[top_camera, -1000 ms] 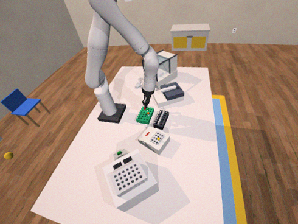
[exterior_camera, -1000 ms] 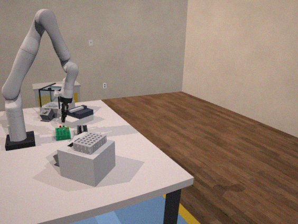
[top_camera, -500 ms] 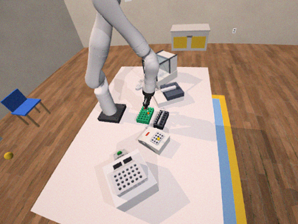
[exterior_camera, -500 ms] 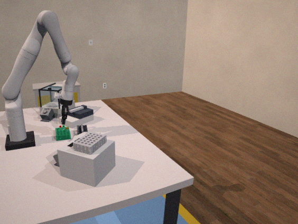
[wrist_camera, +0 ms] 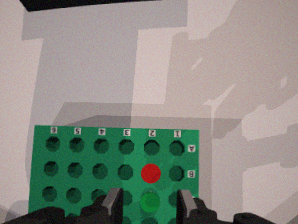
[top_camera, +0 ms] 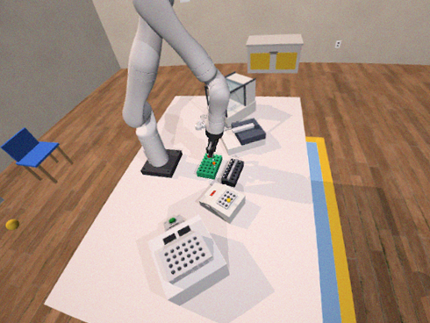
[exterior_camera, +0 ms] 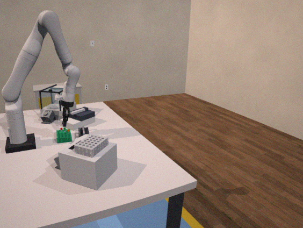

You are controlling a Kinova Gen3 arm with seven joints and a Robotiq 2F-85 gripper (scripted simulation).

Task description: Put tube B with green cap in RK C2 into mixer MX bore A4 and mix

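The green rack RK point(top_camera: 206, 172) point(exterior_camera: 64, 137) point(wrist_camera: 64, 156) stands in front of the arm's base. Tube B's green cap point(wrist_camera: 149, 202) sits in well C2, with a red-capped tube point(wrist_camera: 151, 173) right behind it in B2. My gripper point(top_camera: 210, 150) point(exterior_camera: 64, 124) point(wrist_camera: 149, 204) hangs straight above the rack, fingers partly open. They stand on either side of the green cap and clear of it. The mixer MX point(top_camera: 194, 286) point(exterior_camera: 80, 169) is the large white box at the near end of the bench. It has a grey bore block point(top_camera: 184, 256) point(exterior_camera: 91, 145) on top and a green key point(top_camera: 172, 220) on its front.
The black magnet block point(top_camera: 232, 172) stands next to the rack. The white dry block point(top_camera: 213, 206) holds an orange-capped tube point(top_camera: 228, 200). The spectrophotometer point(top_camera: 249, 131) and the glass-walled balance point(top_camera: 240, 88) stand beyond the gripper. The arm's base point(top_camera: 161, 163) is left of the rack.
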